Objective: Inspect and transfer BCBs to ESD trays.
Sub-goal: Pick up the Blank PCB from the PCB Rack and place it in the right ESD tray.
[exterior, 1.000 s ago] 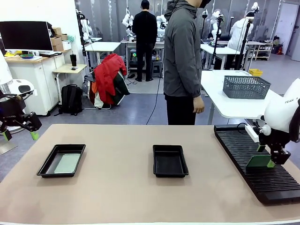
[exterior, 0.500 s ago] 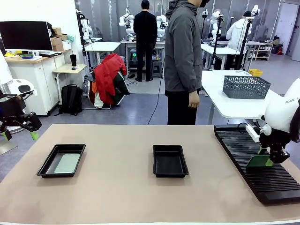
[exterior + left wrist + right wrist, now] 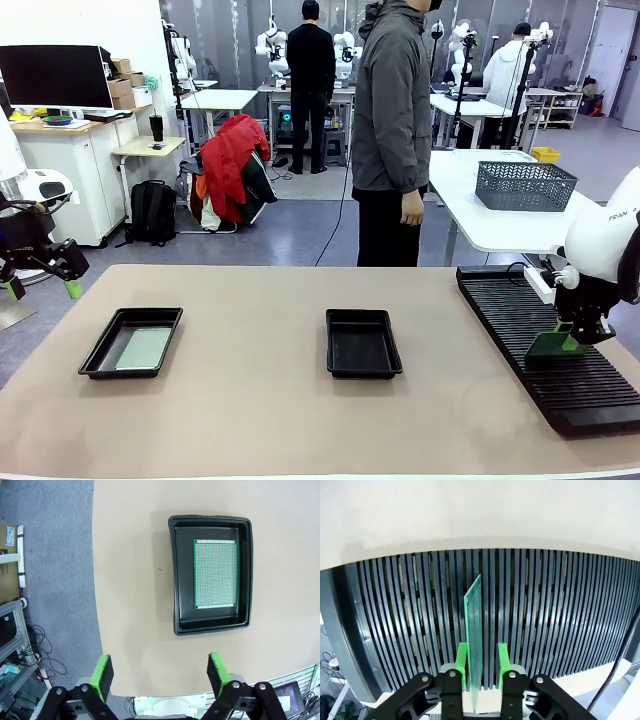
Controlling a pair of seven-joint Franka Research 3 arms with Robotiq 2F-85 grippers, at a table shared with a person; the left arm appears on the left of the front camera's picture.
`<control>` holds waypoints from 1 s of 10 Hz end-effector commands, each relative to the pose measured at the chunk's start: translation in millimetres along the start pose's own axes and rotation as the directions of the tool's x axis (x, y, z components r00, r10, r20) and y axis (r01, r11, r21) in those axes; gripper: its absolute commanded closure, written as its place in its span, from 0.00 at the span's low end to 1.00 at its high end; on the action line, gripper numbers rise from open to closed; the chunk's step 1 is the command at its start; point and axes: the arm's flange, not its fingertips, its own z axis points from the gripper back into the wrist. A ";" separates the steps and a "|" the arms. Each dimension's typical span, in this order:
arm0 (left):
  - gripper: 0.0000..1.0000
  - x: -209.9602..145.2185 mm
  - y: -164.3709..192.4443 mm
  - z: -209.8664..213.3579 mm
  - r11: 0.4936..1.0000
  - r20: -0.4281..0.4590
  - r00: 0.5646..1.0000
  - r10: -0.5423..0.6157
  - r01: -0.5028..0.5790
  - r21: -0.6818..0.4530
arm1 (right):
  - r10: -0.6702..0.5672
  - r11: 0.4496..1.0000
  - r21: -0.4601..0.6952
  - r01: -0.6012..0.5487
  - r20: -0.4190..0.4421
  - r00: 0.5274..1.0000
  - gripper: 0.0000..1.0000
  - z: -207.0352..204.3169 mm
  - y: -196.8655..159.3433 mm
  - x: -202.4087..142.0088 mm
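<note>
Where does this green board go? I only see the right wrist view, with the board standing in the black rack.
Observer: Probably the middle ESD tray on the table. It is empty.
Operator: Is there another tray?
Observer: Yes, the left tray has a green perforated board lying flat in it.
Operator: What is the other arm doing?
Observer: Its left fingers are wide open and hold nothing, up in the air by the table's left edge, apart from that tray.
</note>
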 end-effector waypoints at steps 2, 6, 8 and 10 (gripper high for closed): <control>0.00 -0.8 1.0 -1.4 1.000 0.000 1.000 -0.007 0.007 -0.001 | -0.002 1.000 0.004 0.002 0.019 1.000 0.93 -6.5 26.6 3.0; 0.00 -0.8 1.0 -1.4 1.000 0.000 1.000 -0.007 0.007 -0.001 | -0.001 1.000 0.006 0.001 0.017 1.000 1.00 -4.7 29.4 4.7; 0.00 -0.8 1.0 -1.4 1.000 0.000 1.000 -0.007 0.007 -0.001 | -0.002 1.000 0.003 0.002 0.015 1.000 1.00 -2.3 28.2 5.9; 0.00 -0.8 1.0 -1.4 1.000 0.000 1.000 -0.007 0.007 -0.001 | 0.002 1.000 -0.004 -0.002 0.003 1.000 1.00 9.9 24.9 8.7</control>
